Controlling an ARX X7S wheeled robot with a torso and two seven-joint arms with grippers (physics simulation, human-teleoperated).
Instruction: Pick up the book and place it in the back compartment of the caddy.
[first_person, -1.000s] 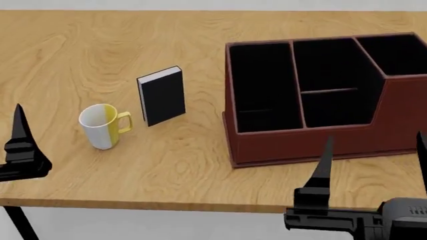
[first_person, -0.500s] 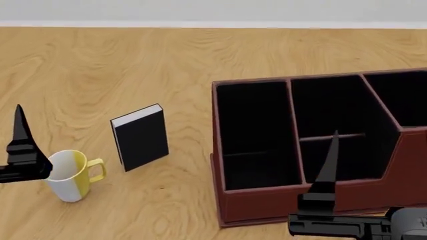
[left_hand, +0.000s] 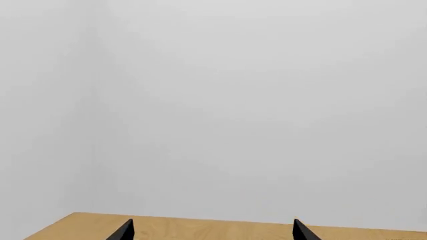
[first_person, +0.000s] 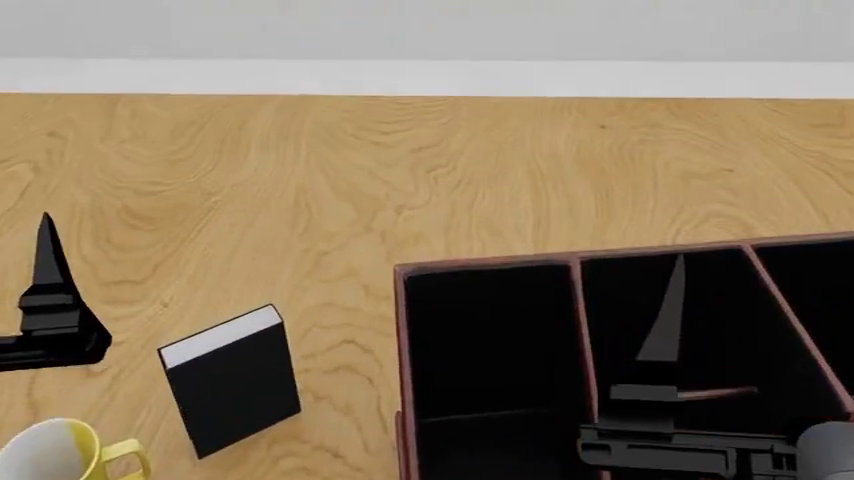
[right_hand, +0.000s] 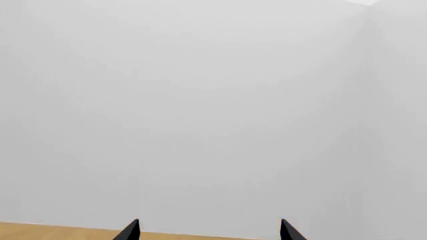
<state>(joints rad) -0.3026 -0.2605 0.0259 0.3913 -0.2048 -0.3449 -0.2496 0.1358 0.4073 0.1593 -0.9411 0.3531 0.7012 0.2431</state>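
Note:
The black book (first_person: 234, 385) with a white-grey page edge stands on the wooden table at the lower left of the head view. The caddy (first_person: 400, 360), black inside with a reddish-brown rim and dividers, fills the lower right. My left gripper (left_hand: 212, 231) is open and empty; one pointed finger (first_person: 50, 265) shows left of the book. My right gripper (right_hand: 207, 230) is open and empty; one finger (first_person: 663, 320) shows in front of the caddy's middle cells. Both wrist views show only fingertips, a strip of table and a blank wall.
A white and yellow mug (first_person: 60, 455) stands at the bottom left corner, close to the book. The wooden table (first_person: 400, 170) reaches back to a pale wall.
The head view has shifted, so the book, mug and caddy sit lower in the frame and more of the far table shows. Both grippers keep their places in view.

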